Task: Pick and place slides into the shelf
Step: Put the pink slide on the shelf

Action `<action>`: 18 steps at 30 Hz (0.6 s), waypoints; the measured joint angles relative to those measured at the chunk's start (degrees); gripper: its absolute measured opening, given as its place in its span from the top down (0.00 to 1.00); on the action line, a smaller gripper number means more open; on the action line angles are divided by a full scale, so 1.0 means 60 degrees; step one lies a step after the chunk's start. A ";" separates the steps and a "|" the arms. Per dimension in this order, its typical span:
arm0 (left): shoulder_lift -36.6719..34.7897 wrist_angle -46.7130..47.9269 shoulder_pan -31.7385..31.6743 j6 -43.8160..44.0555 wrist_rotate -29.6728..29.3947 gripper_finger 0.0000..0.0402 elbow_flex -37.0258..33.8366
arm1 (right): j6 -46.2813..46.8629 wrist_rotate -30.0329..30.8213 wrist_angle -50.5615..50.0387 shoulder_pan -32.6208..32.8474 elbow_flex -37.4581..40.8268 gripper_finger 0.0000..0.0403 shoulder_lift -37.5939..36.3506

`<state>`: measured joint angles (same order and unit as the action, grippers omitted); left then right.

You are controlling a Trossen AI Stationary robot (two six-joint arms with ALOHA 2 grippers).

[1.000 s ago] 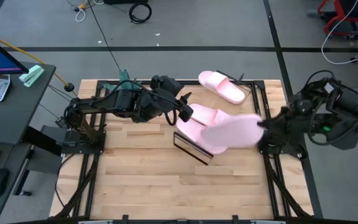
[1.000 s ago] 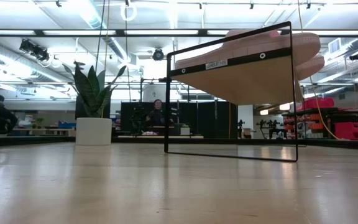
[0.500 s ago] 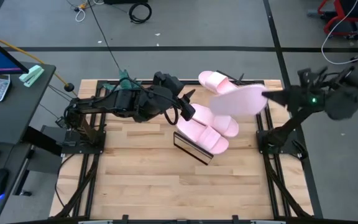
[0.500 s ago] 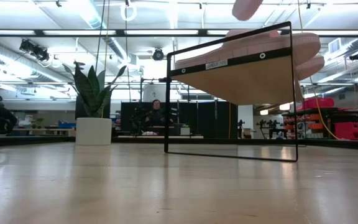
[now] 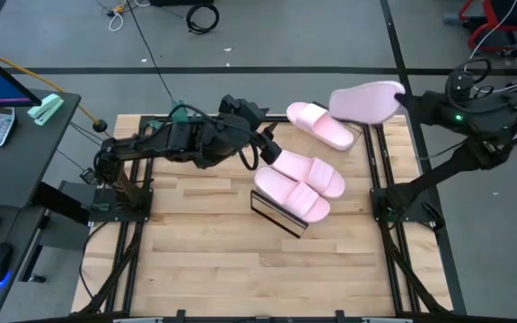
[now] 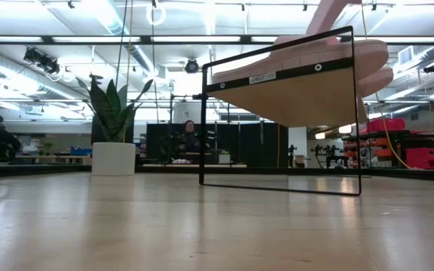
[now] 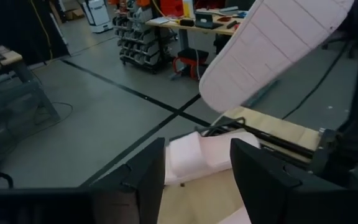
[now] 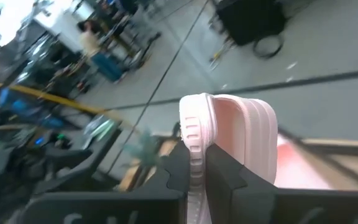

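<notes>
A robotics lab or workshop: a wooden surface stands on grey concrete floor with loose cables. Beyond it hang strip lights; a potted plant stands at 10 o'clock, and parts racks line the hall.

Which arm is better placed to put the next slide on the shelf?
Right: its hand already grips a slide in the air. The left hand, open, sits by the shelf.
</notes>
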<state>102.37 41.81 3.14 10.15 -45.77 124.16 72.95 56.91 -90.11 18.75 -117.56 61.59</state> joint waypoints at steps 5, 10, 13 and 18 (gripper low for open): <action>0.0075 -0.0304 -0.0236 -0.1373 -0.0011 0.52 0.0004 | -0.0151 -0.0238 0.0005 -0.0762 0.0000 0.93 0.0276; 0.0474 -0.0594 -0.0398 -0.3266 0.0011 0.51 0.0002 | 0.0135 -0.1598 0.0012 -0.1076 0.0004 0.93 0.0448; 0.0783 -0.0541 -0.0402 -0.3613 0.0012 0.50 0.0000 | 0.0402 -0.2333 0.0023 -0.1269 0.0012 0.93 0.0512; 0.1031 -0.0185 -0.0380 -0.3560 0.0002 0.50 -0.0002 | 0.0835 -0.2991 0.0015 -0.1449 0.0015 0.93 0.0534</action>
<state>108.55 40.70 0.86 -11.21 -45.76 124.15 77.96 38.96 -90.02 10.06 -117.47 64.79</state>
